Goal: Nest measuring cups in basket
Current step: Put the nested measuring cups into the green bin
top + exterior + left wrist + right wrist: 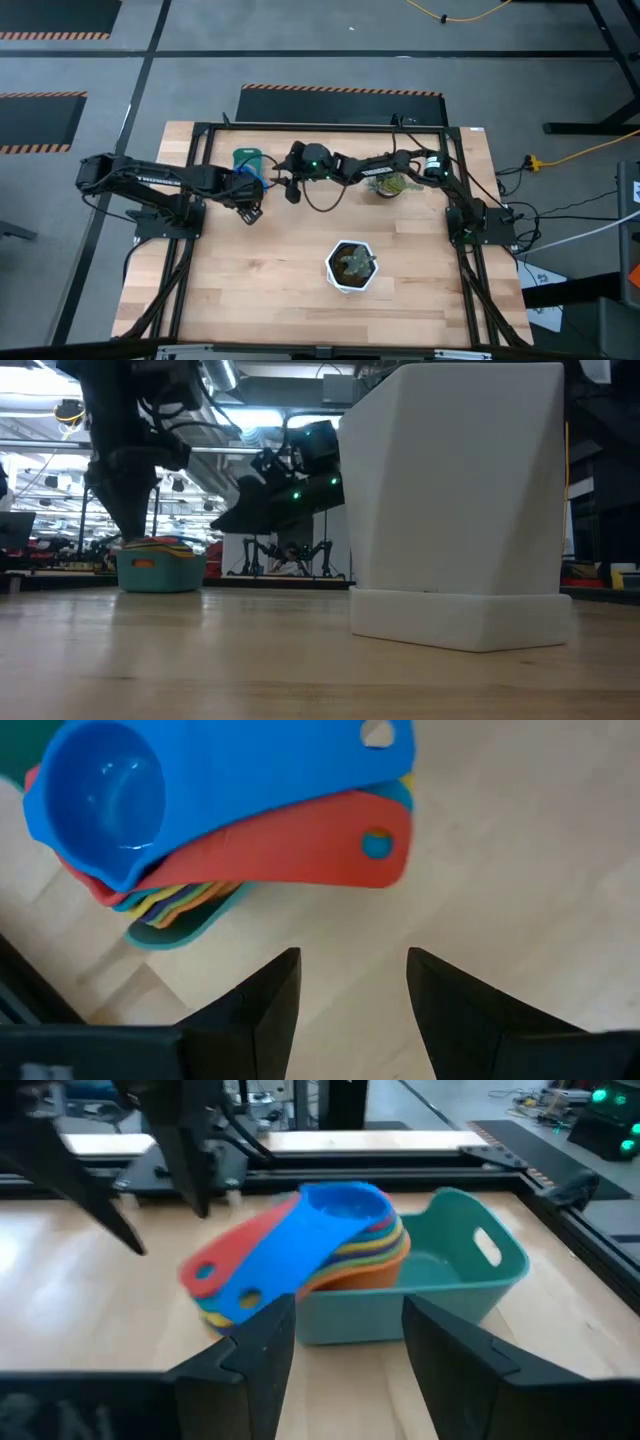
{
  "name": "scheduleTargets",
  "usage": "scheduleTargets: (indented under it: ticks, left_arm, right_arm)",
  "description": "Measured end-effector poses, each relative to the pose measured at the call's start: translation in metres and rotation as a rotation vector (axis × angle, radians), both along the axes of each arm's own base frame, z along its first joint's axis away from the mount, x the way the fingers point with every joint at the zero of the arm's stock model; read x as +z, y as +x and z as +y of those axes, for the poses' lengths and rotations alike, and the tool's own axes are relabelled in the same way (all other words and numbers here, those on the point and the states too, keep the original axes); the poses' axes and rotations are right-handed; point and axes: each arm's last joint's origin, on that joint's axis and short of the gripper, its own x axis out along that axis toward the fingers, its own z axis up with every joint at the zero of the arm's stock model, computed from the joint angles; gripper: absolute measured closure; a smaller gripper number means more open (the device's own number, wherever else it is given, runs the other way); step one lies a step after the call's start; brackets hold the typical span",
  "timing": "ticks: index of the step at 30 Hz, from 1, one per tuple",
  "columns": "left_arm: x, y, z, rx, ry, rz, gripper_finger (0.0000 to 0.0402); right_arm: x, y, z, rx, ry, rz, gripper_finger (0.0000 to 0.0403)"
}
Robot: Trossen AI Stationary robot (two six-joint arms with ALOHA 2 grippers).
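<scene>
the nested measuring cups [330,1245] are stacked tilted in the teal basket [470,1275], handles overhanging; either empty, parted hand, left hand [345,990] or right hand [345,1340], could tip them if nudged.

Evenly lit from overhead, with soft, faint shadows on the bench [300,290]. Bright ceiling strips glaring behind dark silhouetted arms in the low view. Blurred at close range: white plant pot [460,500], wrist-view fingers [260,1010]. Slight motion softness on blue measuring cup [320,1240].
</scene>
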Motion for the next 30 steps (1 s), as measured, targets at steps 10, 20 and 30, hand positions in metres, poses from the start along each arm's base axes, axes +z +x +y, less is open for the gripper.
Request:
scheduleTargets:
  ticks: [10,20,30]
  left_arm:
    - [-0.012,0.006,0.016,0.078,0.031,0.071,0.0225]
    - [-0.013,0.014,0.030,0.140,0.042,-0.018,0.0225]
    - [-0.013,0.011,0.024,0.114,-0.015,-0.001,0.0225]
  right_arm:
    - [-0.024,0.019,-0.006,-0.019,0.001,0.008,0.0212]
    - [-0.026,0.027,0.011,0.014,-0.003,0.006,0.0212]
    - [-0.024,0.026,0.013,0.014,0.036,0.028,0.0212]
